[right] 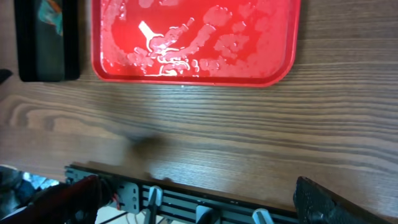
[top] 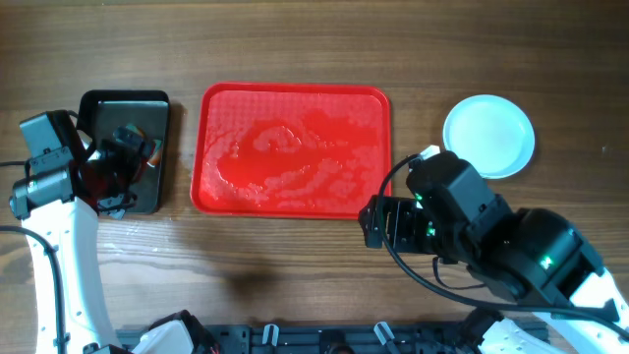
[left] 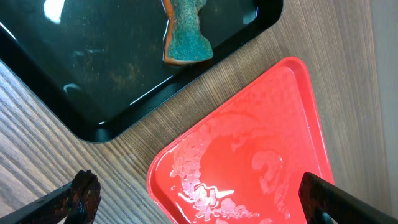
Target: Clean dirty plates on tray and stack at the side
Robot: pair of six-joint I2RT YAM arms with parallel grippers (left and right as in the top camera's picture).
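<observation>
The red tray (top: 295,88) lies mid-table, wet with soapy streaks, and no plate is on it. A pale round plate (top: 488,135) sits on the table to its right; whether more plates lie under it cannot be told. My left gripper (top: 120,162) hovers over the black tray (top: 98,108), open and empty. In the left wrist view its fingers (left: 199,208) straddle the red tray's corner (left: 267,124). My right gripper (top: 378,221) is open and empty above the table, in front of the red tray's right corner. In the right wrist view (right: 199,205) it is over the open table between the red tray and the front edge.
A teal and orange sponge (left: 186,37) lies in the black tray (left: 93,74), left of the red tray. The black tray (right: 46,43) and the red tray (right: 261,62) show at the top of the right wrist view. A metal rail (right: 205,208) runs along the table's front edge.
</observation>
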